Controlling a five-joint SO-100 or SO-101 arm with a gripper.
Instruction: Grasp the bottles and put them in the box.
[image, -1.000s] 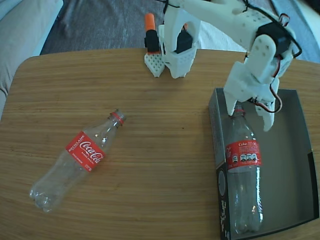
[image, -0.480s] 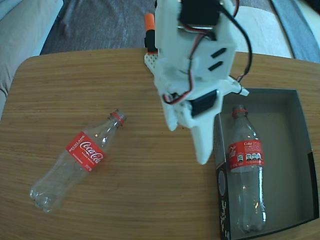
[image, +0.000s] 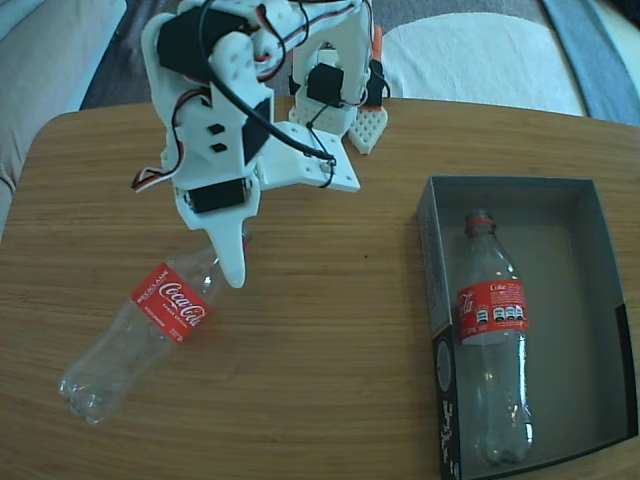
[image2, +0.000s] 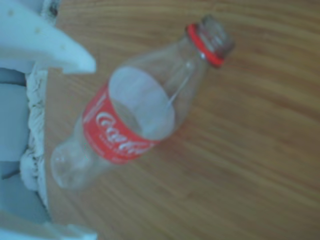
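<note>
Wrist view: my gripper (image2: 75, 150) is spread open and empty, one white fingertip (image2: 60, 55) at upper left, the other at the lower left edge, with the loose bottle (image2: 132, 115) on the table (image2: 250, 165) just beyond them. Its long axis slants from base at lower left to neck at upper right. Fixed view: the other bottle (image: 492, 340) lies lengthwise in the box (image: 590, 200), far right

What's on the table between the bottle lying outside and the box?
Nothing. In the fixed view, only bare wooden table lies between the loose bottle and the box. The gripper hangs over the bottle's neck, not in that stretch.
</note>
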